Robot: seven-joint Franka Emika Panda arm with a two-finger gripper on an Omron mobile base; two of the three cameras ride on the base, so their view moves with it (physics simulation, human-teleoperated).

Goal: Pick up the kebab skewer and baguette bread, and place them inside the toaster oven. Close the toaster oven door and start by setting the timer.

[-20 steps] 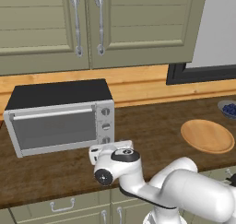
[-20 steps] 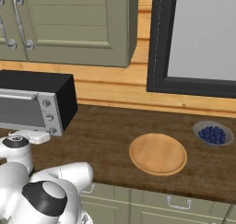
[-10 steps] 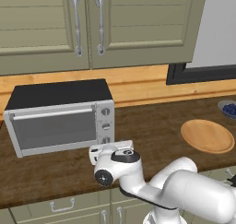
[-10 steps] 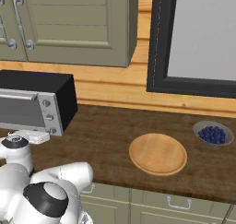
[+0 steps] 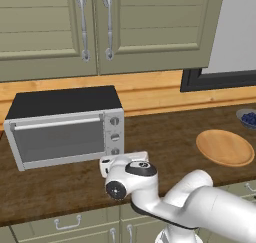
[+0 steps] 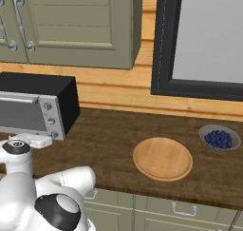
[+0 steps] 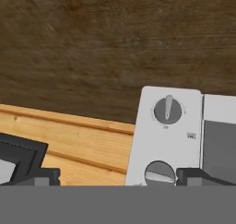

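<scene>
Now spread pincer [image 7: 118, 176] flanking a toaster oven [image 5: 65, 127] knob [image 7: 160, 173].

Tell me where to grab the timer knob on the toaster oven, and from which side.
Grip the raised ridge across a round knob in the column at the right of the toaster oven, coming straight at the front panel. The ridge gives the open tool two flat sides to pinch and twist. Which of the knobs is the timer I cannot tell.

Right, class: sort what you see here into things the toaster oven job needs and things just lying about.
Job:
toaster oven
toaster oven door, shut
knobs
gripper, open, facing the knobs

Lying about:
round wooden plate
bowl of blueberries
wall cabinets
</scene>
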